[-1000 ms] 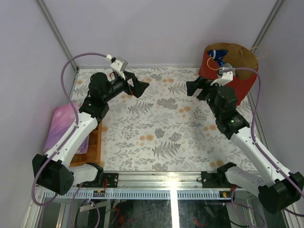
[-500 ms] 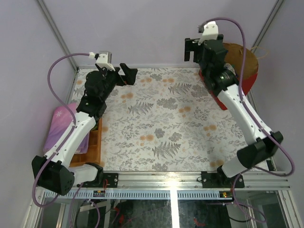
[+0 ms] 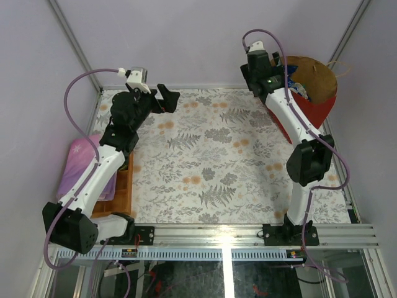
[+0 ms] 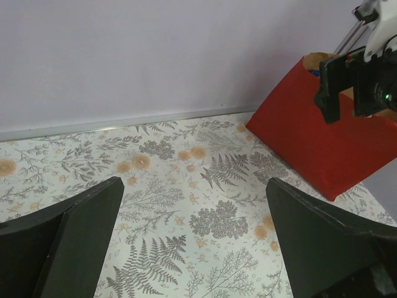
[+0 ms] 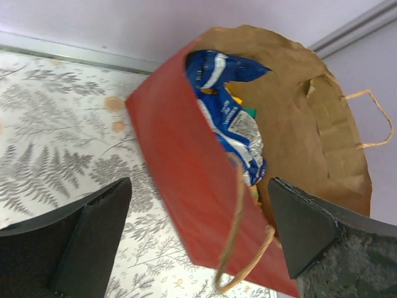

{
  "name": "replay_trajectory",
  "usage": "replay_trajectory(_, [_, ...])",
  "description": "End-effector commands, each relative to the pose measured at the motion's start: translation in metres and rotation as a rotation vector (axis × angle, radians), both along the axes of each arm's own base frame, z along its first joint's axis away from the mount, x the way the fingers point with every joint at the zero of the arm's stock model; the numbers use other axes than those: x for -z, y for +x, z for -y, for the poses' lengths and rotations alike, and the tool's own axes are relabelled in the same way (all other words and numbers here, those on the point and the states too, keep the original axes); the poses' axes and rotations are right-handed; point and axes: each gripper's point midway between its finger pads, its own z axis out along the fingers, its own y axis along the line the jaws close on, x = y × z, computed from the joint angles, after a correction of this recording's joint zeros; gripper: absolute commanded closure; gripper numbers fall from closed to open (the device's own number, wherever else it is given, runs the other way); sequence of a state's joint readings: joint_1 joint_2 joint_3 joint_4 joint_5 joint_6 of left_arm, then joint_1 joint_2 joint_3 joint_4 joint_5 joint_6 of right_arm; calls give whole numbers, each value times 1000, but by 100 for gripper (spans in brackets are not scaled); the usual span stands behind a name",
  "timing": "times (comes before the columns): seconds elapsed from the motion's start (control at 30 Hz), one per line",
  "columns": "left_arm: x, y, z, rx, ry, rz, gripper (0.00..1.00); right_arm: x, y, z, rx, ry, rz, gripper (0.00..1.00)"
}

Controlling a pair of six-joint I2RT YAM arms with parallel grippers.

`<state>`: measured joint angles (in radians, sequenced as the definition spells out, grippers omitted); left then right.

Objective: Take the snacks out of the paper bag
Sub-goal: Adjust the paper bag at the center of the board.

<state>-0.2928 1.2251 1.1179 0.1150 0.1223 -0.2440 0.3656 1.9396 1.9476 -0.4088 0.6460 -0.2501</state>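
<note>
Table: the flat table with a grey-and-orange leaf cloth (image 3: 211, 161) lies under both sets of fingers.

Bag: the big red paper bag with a brown inside (image 5: 186, 167) stands just below the right fingers, and its open mouth faces up at them. It is far across the table from the left fingers. It looks thin and light, so it may tip or slide if a pack is tugged hard.

Tray and cloth: the orange-brown wooden tray (image 3: 124, 180) and the pink folded cloth (image 3: 77, 164) lie well behind the left fingers, beside that arm.

Right gripper: the right gripper (image 5: 198, 181) hangs over the bag's near red wall. Its fingers are spread wide and hold nothing.

Left gripper: the left gripper (image 4: 193, 181) hangs over the leaf cloth. Its fingers are spread wide too and hold nothing.

Snacks: the shiny blue-and-white snack pack (image 5: 229, 115) pokes up inside the bag, between the right fingers and a little past them. Small bits of green and orange show behind it. All the snacks that can be seen are in the bag.

How the pack will feel: most likely light, soft, crinkly and slippery. A hard squeeze could crush what is inside.

Where to hold: the top edge that sticks up is the best spot, with one finger on each flat side.

Handle: the thin tan twine handle (image 5: 239, 248) loops close under the right fingers and could catch on one.
</note>
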Motion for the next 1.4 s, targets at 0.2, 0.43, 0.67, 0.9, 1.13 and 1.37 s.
replay_trajectory(0.2, [-14, 4, -3, 2, 11, 28, 0, -25, 12, 45, 98, 21, 47, 20])
replay_trajectory(0.43, [-13, 2, -4, 9, 20, 30, 0, -25, 4, 26, 31, 156, 59, 86])
replay_trajectory(0.67, [-14, 0, -6, 0, 24, 37, 0, -25, 1, 5, -25, 212, 46, 100])
replay_trajectory(0.9, [-16, 4, -25, -108, 4, 30, 0, -14, 0, -60, -163, 160, 1, 100])
replay_trajectory(1.13, [-3, 19, -57, -264, 4, -38, 0, -4, -8, -136, -396, 215, -80, 100])
replay_trajectory(1.37, [12, 29, -92, -408, -8, -89, 0, 10, -47, -205, -573, 264, -156, 100])
